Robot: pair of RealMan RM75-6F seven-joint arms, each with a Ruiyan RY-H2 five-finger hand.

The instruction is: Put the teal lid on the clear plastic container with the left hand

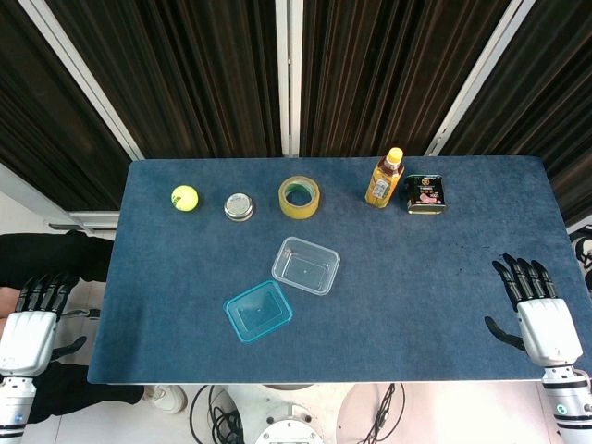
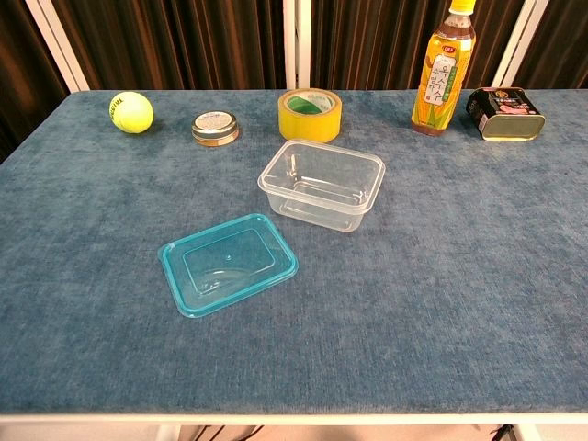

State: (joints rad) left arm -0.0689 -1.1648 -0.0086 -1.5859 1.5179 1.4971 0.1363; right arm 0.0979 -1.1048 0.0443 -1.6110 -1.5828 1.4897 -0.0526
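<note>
The teal lid (image 1: 258, 311) (image 2: 228, 263) lies flat on the blue table, just in front of and to the left of the clear plastic container (image 1: 306, 265) (image 2: 322, 183), which stands empty near the table's middle. My left hand (image 1: 31, 326) hangs off the table's left edge, fingers apart and holding nothing, well away from the lid. Over the front right corner my right hand (image 1: 535, 312) rests with fingers spread, also holding nothing. Neither hand shows in the chest view.
Along the back of the table (image 1: 166, 277) stand a yellow tennis ball (image 1: 184, 198) (image 2: 131, 111), a small round tin (image 1: 239, 206) (image 2: 215, 128), a roll of yellow tape (image 1: 299, 197) (image 2: 310, 114), a juice bottle (image 1: 385, 178) (image 2: 444, 69) and a dark can (image 1: 425, 194) (image 2: 505, 113).
</note>
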